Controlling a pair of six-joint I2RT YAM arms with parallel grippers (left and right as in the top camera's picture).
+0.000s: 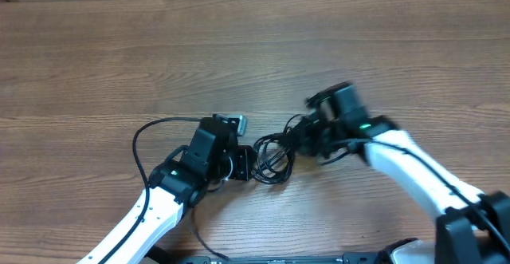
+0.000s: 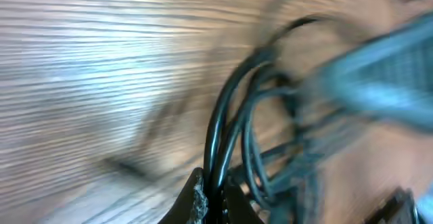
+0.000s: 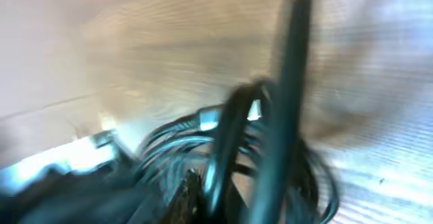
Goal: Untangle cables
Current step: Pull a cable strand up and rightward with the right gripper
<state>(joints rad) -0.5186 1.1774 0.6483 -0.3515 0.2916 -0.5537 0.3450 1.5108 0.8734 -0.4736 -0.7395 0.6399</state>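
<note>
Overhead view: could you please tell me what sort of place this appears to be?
Probably a robotics lab workbench: a wood-grain table, with the left gripper and right gripper both at tangled cables.

The cables (image 1: 275, 156) are glossy black; the counter (image 1: 239, 49) is brown with streaky wood grain. Beside the cables, the left arm (image 1: 139, 224) and right arm (image 1: 402, 160) are white, black-ended.
</note>
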